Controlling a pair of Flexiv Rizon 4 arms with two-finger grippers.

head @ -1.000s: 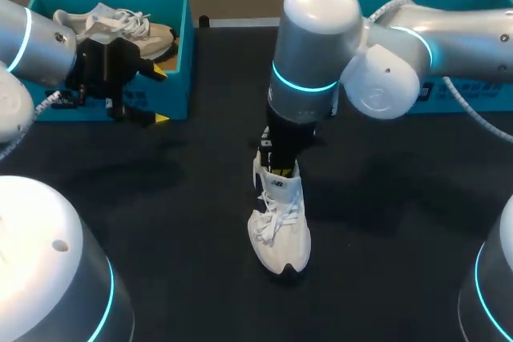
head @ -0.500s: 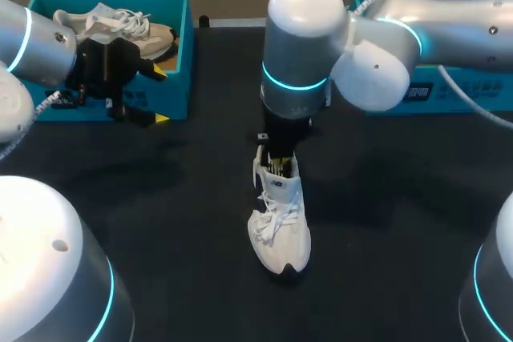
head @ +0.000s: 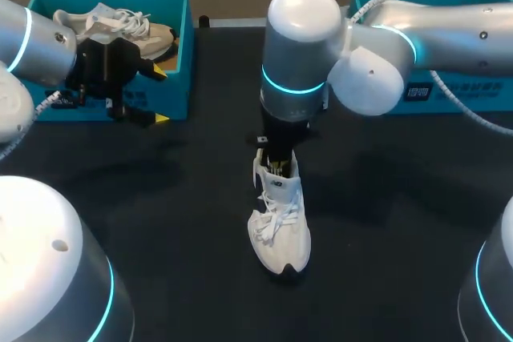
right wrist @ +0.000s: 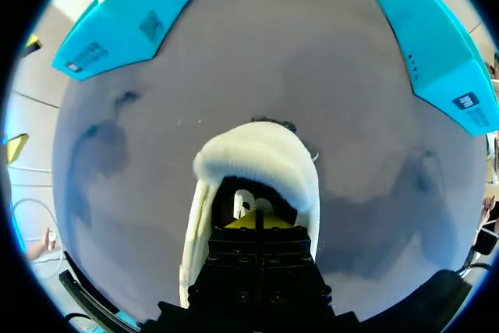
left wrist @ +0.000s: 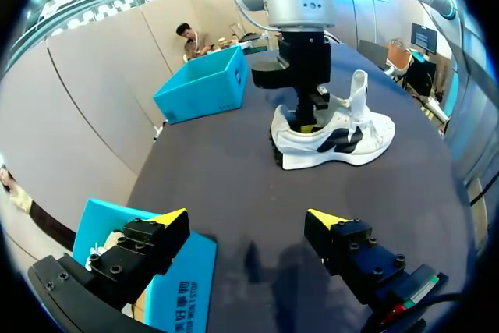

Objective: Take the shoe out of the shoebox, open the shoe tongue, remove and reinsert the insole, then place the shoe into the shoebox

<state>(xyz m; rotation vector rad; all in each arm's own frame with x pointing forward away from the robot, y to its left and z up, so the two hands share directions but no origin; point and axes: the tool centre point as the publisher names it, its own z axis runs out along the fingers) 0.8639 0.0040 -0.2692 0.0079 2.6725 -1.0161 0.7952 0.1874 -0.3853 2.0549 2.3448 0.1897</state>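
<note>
The shoe is set on the table, well apart from the left box. The right gripper is sunk into its opening, fingers pressed together; whether anything is pinched cannot be told. The left gripper is held spread just beside that box

The table top is matt black, faintly mottled; the shoe has a white woven cloth upper, cloth laces and a soft, fuzzy padded collar, with smooth dark panels on its side; the shoebox at the table's far left corner and the second shoebox at its far right look like matt teal card; the right arm and left arm wear smooth, glossy silver-grey shells; the left gripper is matt black, bolted blocks with yellow tips.
</note>
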